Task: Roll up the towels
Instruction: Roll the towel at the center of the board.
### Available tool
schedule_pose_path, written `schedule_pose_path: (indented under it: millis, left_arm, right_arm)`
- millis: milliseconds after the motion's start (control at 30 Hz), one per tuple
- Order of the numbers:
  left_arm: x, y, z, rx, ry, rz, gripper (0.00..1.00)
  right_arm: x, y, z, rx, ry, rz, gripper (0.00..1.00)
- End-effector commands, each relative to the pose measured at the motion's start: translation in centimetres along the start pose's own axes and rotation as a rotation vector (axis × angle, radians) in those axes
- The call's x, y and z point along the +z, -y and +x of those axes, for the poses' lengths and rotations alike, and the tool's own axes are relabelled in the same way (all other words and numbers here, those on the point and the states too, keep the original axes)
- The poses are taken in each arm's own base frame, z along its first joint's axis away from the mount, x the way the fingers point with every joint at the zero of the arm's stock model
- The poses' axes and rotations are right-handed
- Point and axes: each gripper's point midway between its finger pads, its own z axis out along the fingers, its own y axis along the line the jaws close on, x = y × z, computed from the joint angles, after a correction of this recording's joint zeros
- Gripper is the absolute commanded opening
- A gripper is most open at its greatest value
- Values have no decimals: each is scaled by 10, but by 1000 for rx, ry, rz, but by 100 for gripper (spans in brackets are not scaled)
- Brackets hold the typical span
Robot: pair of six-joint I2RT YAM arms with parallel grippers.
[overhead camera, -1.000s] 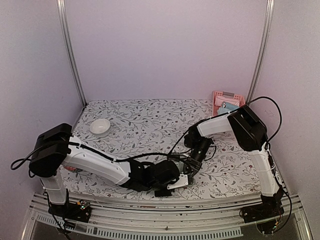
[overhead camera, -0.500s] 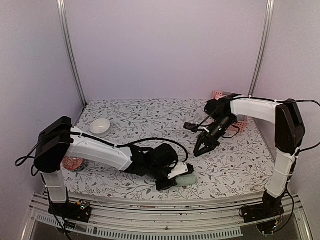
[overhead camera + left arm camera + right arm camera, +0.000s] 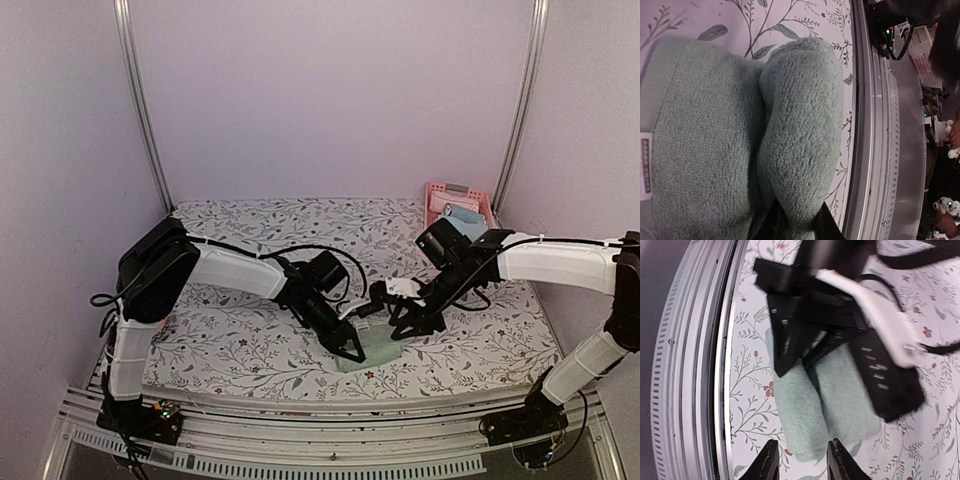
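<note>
Left wrist view shows you your left claw point(image 3: 797, 227) pinched shut on a thick fold of the sage-green towel point(image 3: 715, 140). The two dark fingers point(image 3: 774, 226) stand at the bottom edge of that view with the plush roll of cloth squeezed up between them. The rolled part runs along the side of the towel nearest the metal rail point(image 3: 872, 150) at the table's near edge. The flatter part spreads away from the rail, and a small white label point(image 3: 645, 167) peeks out at its far side.

Your right claw point(image 3: 802, 462) is open. In the right wrist view its two fingers stand apart on either side of the towel's narrow end, and nothing is clamped between them. You cannot tell from that view whether the fingertips touch the cloth. Just beyond them the towel lies in two soft ridges, with the left claw's black and white body pressed down on the far part.

From the top external view, both arms meet over the towel near the front middle of the floral table point(image 3: 250, 240). The left arm reaches in from the left and the right arm from the right. The towel lies on the table surface, close to the near edge.

Well apart from all this, at the back right corner, the pink basket point(image 3: 455, 188) stands on the table with the light blue towel point(image 3: 463, 222) inside it.
</note>
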Motion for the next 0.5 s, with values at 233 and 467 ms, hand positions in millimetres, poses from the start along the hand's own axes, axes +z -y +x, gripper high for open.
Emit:
schedule_pose_path:
  millis: [233, 467]
  left_arm:
    - [16, -21, 58, -281, -171, 63, 16]
    - [15, -25, 57, -282, -182, 46, 17]
  right_arm:
    - [69, -15, 5, -278, -172, 154, 38]
    - [96, -20, 27, -311, -266, 138, 35]
